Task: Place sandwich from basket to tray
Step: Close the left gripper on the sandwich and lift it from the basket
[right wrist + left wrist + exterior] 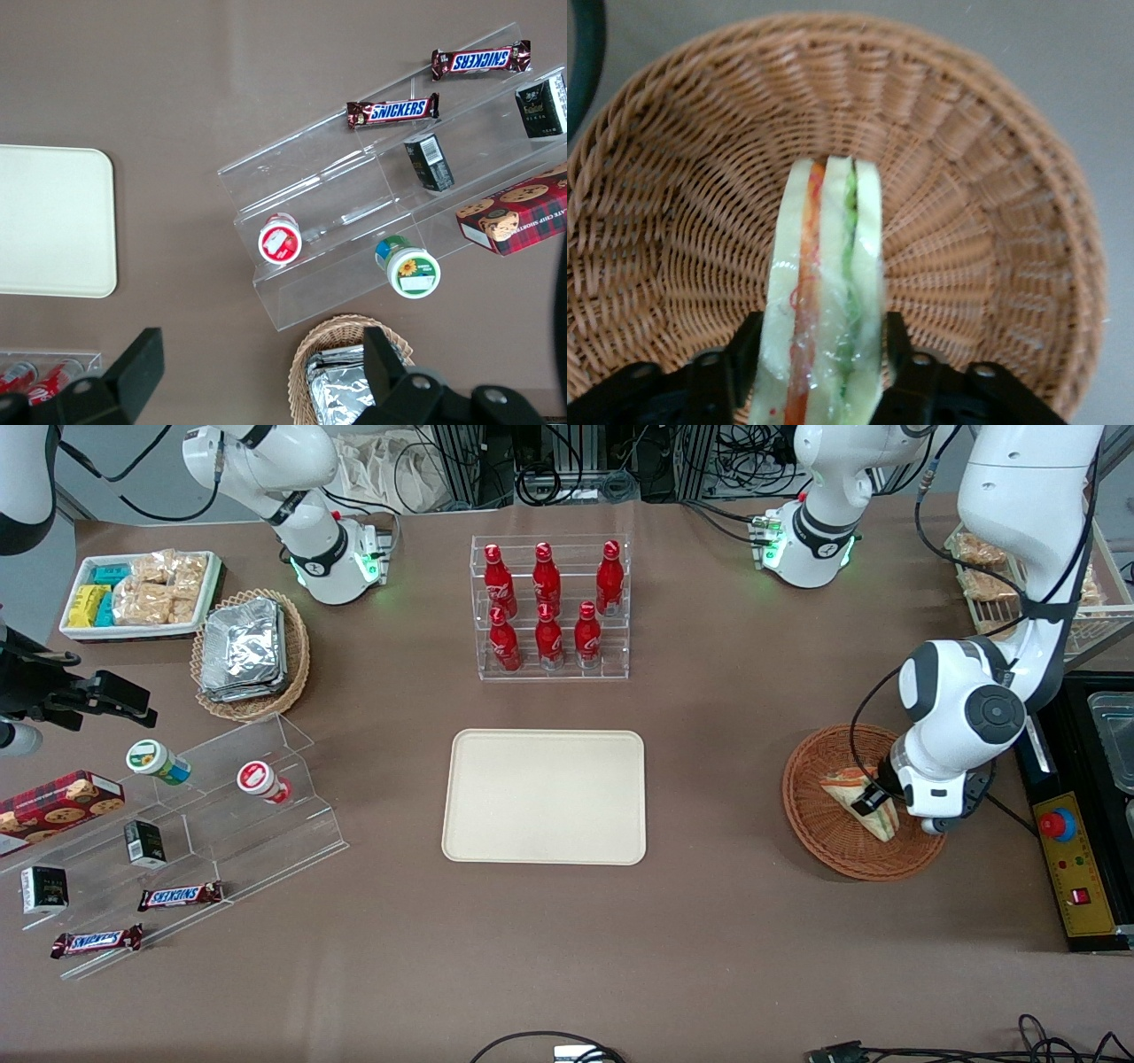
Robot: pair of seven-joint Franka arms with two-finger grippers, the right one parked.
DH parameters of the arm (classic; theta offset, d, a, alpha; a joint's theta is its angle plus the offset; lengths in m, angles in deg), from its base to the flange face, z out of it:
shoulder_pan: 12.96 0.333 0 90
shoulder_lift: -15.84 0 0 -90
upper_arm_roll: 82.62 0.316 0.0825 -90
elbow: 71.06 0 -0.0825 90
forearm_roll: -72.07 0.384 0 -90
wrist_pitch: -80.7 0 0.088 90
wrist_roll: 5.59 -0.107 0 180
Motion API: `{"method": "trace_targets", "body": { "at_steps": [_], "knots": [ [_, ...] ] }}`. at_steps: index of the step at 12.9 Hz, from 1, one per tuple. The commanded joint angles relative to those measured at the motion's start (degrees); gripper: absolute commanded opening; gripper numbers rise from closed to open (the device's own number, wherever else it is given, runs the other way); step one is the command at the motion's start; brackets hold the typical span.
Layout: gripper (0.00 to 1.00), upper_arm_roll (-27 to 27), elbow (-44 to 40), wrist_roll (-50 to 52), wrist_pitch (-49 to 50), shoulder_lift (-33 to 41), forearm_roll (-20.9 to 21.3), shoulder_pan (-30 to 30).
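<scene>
The sandwich (842, 786), a pale clear-wrapped wedge with an orange and green filling, stands on edge in the reddish-brown wicker basket (815, 833) toward the working arm's end of the table. My left gripper (875, 804) is down inside the basket, closing on the sandwich. In the left wrist view the black fingers (744, 350) stand by both bread faces of the sandwich (828, 266), with the basket (682, 204) weave all around it. The cream tray (545, 797) lies bare at the table's middle, well apart from the basket, and its corner shows as the tray (53, 221) in the right wrist view.
A clear rack of red bottles (551, 607) stands farther from the camera than the tray. Toward the parked arm's end are an acrylic stand with snacks (195, 815), a tan basket of foil packets (251, 651) and a white snack tray (142, 593). A control box (1072, 859) lies beside the basket.
</scene>
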Motion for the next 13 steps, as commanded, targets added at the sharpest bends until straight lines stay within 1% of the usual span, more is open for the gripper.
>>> {"method": "trace_targets", "body": {
  "at_steps": [1, 2, 4, 5, 7, 8, 10, 11, 13],
  "knots": [
    [0.00, -0.04, -3.79, -0.65, 4.76, 2.33, 0.40, -0.22],
    [0.00, -0.13, -6.58, -2.06, 9.22, 3.21, 0.40, -0.30],
    [0.00, -0.48, -15.09, -6.79, 23.08, 4.10, 0.14, -0.57],
    [0.00, -1.35, -20.36, -10.48, 29.77, 3.84, -0.21, -0.57],
    [0.00, -4.07, -29.07, -12.18, 38.67, 2.53, -0.30, -0.57],
    [0.00, -5.83, -32.33, -12.01, 41.76, 2.17, -1.08, -0.57],
    [0.00, -7.59, -35.86, -12.18, 43.37, 1.46, -5.64, -0.66],
    [0.00, -9.08, -37.19, -12.10, 43.46, 1.46, -5.66, -1.27],
    [0.00, -9.45, -37.46, -12.36, 43.72, 1.55, -5.75, -1.53]
  ]
}}
